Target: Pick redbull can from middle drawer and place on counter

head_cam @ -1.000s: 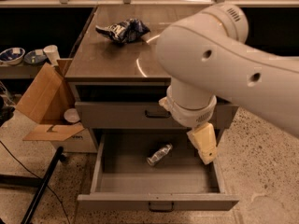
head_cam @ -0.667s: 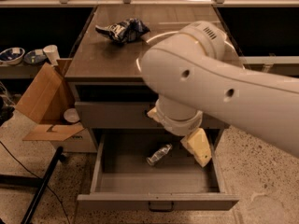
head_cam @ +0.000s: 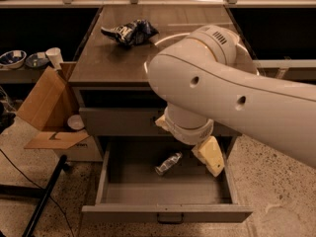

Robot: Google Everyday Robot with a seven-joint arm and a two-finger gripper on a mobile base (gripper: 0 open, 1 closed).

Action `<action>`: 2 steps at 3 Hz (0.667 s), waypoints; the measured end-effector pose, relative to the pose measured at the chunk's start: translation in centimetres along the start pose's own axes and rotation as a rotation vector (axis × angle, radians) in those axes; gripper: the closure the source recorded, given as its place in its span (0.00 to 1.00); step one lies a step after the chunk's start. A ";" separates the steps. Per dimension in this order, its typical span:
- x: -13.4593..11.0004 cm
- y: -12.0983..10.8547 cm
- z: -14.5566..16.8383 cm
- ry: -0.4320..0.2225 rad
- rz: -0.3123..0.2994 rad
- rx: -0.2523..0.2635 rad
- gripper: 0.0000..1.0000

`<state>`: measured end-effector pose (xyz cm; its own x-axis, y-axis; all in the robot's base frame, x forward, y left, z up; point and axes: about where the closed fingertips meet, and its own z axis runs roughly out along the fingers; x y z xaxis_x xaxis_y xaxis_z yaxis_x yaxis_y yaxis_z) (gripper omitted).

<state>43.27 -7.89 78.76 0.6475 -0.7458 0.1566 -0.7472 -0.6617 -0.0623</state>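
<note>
Pick not yet made.
Slim silvery redbull can (head_cam: 168, 163) lying in open grey metal middle drawer (head_cam: 143, 194); tan gripper (head_cam: 210, 155) just right, opening unclear.

The slim silvery can (head_cam: 168, 163) lies on its side, slanted, on the plain grey floor of the open drawer (head_cam: 148, 194), near its back. Above it, the glossy brown table (head_cam: 106, 58) shows a pale arc. The gripper (head_cam: 210, 156) hangs just right of the can.

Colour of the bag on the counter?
Bag: dark blue and white, camera view. Claw sits over the middle drawer.
</note>
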 end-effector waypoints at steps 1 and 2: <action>0.4 -0.8 1.9 -0.049 0.023 -0.001 0.00; 0.7 -2.7 4.5 -0.063 0.015 -0.002 0.00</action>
<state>46.35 -6.97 74.60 0.6447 -0.7588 0.0929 -0.7569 -0.6506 -0.0617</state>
